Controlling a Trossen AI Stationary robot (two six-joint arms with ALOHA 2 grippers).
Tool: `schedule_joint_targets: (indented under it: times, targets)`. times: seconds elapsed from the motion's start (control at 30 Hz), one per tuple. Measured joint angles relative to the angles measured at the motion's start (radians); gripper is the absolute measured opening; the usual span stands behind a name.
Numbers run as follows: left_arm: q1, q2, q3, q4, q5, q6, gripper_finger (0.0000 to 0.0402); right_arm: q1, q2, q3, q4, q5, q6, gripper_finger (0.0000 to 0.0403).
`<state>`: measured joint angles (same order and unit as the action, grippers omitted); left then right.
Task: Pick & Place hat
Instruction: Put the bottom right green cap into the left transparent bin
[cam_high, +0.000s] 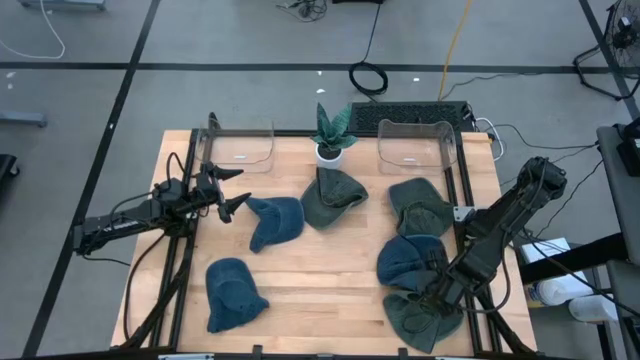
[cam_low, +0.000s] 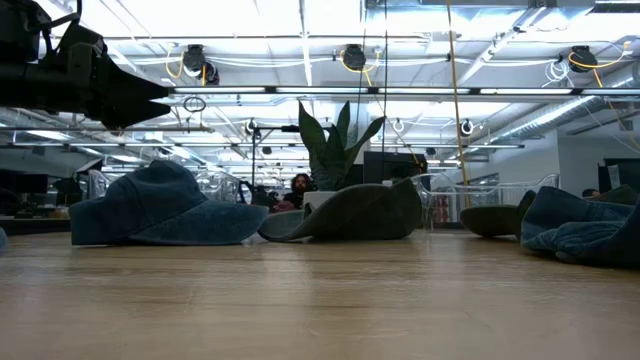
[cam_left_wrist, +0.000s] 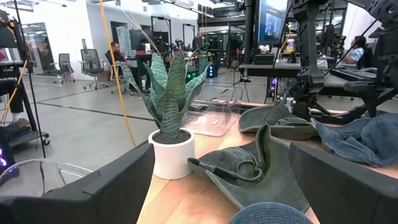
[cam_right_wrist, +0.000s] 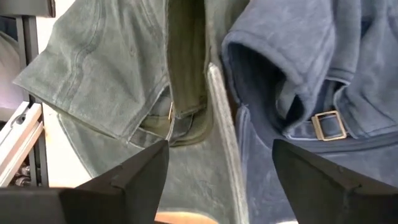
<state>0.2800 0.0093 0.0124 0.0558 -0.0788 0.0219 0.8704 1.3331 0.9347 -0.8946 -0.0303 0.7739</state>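
Observation:
Several denim hats lie on the wooden table (cam_high: 330, 290). My left gripper (cam_high: 238, 190) is open and raised above the table at its left side, seen high in the low view (cam_low: 135, 95). It points at a blue hat (cam_high: 275, 220) lying just ahead (cam_low: 165, 210). Beyond that hat a green hat (cam_left_wrist: 249, 168) rests next to a potted plant (cam_left_wrist: 168, 124). My right gripper (cam_high: 432, 298) is open and points down at the near right corner. Its fingers (cam_right_wrist: 124, 180) stand over a green hat (cam_right_wrist: 106, 74) and a blue hat (cam_right_wrist: 323, 68) lying side by side.
Two clear plastic bins (cam_high: 240, 148) (cam_high: 415, 142) stand at the far edge, with the plant (cam_high: 330, 135) between them. Another blue hat (cam_high: 232, 292) lies near left, and a green hat (cam_high: 420, 205) lies at the right. Bare wood shows in the near middle.

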Motion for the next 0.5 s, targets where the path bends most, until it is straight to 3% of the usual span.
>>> schedule_joint_targets:
  times: [0.5]
  targets:
    - [0.000, 0.000, 0.000, 0.000, 0.000, 0.000, 0.0379, 0.043, 0.000, -0.032, 0.003, -0.028, 0.053, 0.0274]
